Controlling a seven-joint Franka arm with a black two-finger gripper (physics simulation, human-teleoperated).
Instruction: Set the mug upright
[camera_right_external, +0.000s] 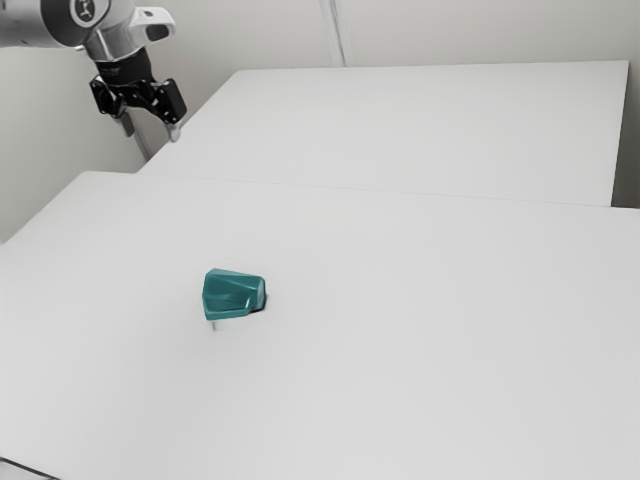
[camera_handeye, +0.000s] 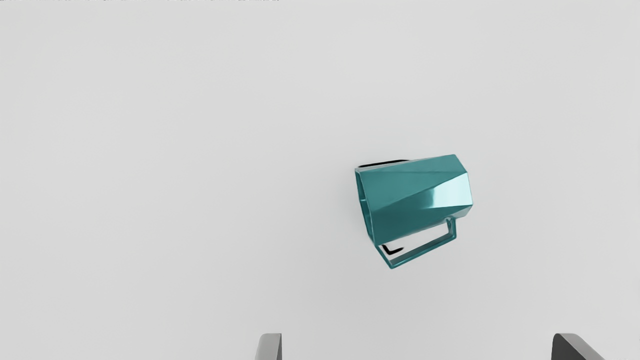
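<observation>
A teal faceted mug lies on its side on the white table, its narrower end toward the exterior view's right. My gripper hangs high above the table at the exterior view's upper left, well apart from the mug. In the wrist view the mug shows its angular handle along one side, and its mouth is seen nearly edge-on. The gripper is open, its two fingertips wide apart with nothing between them.
The white table carries the mug. Behind it stands a second white surface, with pale walls beyond. A thin dark line crosses the exterior view's lower left corner.
</observation>
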